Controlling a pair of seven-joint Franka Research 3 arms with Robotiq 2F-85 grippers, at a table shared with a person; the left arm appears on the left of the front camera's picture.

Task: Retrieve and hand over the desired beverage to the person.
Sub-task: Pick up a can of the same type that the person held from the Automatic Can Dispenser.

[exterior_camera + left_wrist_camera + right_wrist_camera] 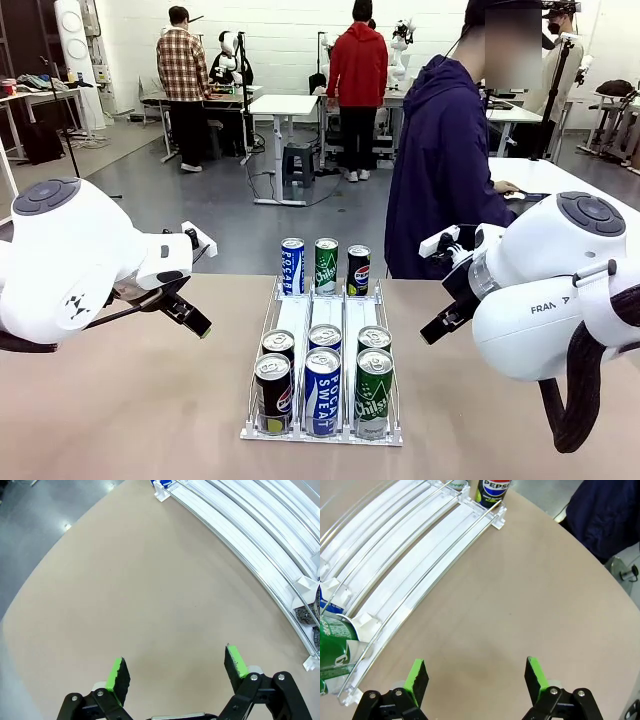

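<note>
step: pre-pick, nothing grabbed | left gripper point(177, 672) + right gripper point(477, 677): wide open, empty | next: pull one of the near cans point(322, 378) off rack point(322, 318), pass far to person point(440, 170)

Workroom behind the tan table point(120, 400)
A white rack point(296, 318) with three lanes stands in the middle of this table. Far behind, a person in a plaid shirt point(182, 75) and a person in a red hoodie point(357, 70) stand with backs turned. Between them are a white desk point(283, 104) and a grey stool point(298, 160).

Left arm point(75, 255) and right arm point(545, 290) hover at opposite sides, jaws spread wide.
</note>
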